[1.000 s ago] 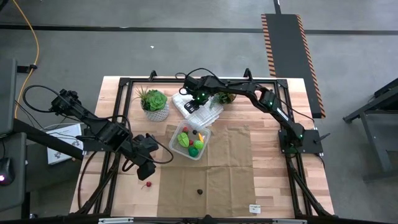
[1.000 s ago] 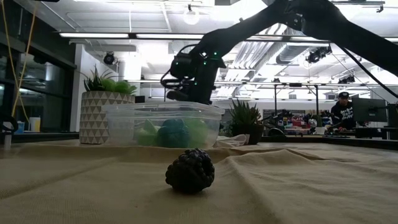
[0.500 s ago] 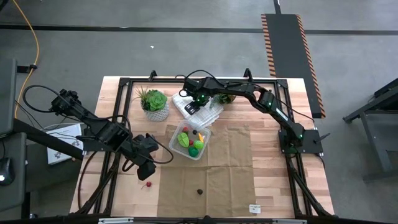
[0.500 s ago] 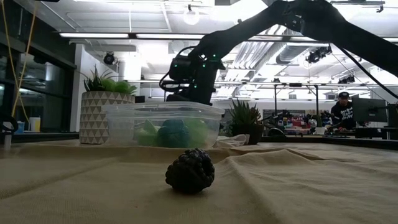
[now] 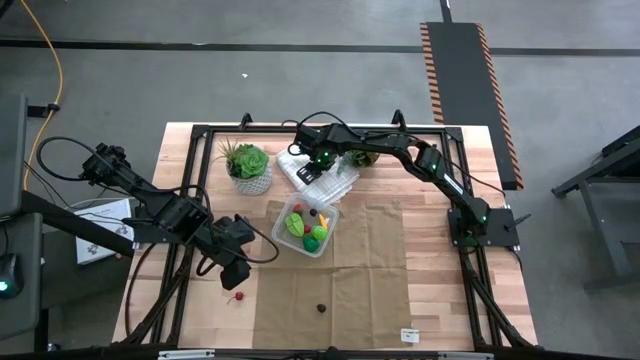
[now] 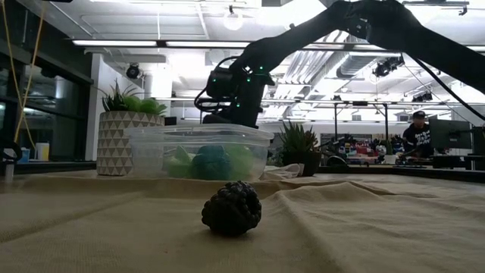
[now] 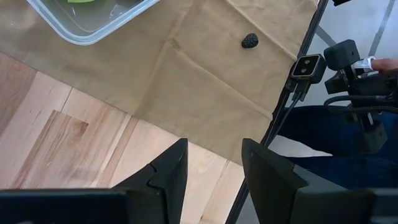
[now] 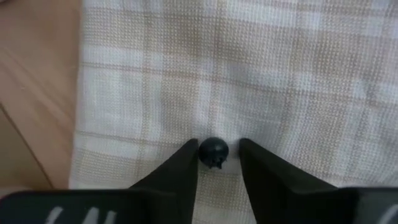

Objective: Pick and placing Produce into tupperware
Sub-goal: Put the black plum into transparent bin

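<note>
The clear tupperware (image 5: pixel 334 215) sits on the tan cloth with green, red and yellow-orange produce (image 5: pixel 305 226) inside. A dark brown bumpy piece (image 6: pixel 232 208) lies on the cloth near the near edge, and a small red piece (image 5: pixel 237 297) rests on bare wood. My right gripper (image 8: pixel 217 163) is low over a white checked cloth (image 5: pixel 335 180) at the far side. It is open, with a narrow gap and a finger on either side of a small dark berry (image 8: pixel 213 152) lying on that cloth. My left gripper (image 7: pixel 214 168) is open and hovers over the wood left of the tan cloth. My right gripper points down at the white checked cloth with the small dark berry (image 8: pixel 213 152) between its fingers. One finger (image 8: pixel 186 165) stands right against the berry, and a gap shows on the other side. I cannot tell whether it touches.
A potted plant in a patterned white pot (image 5: pixel 248 168) stands left of the white cloth, and a second plant (image 5: pixel 361 156) stands behind my right arm. A black frame (image 5: pixel 200 135) runs around the table. A person (image 6: pixel 415 136) sits far off in the room.
My right gripper has moved slightly down, closer to the white checked cloth, then held still. Nothing else has moved.
</note>
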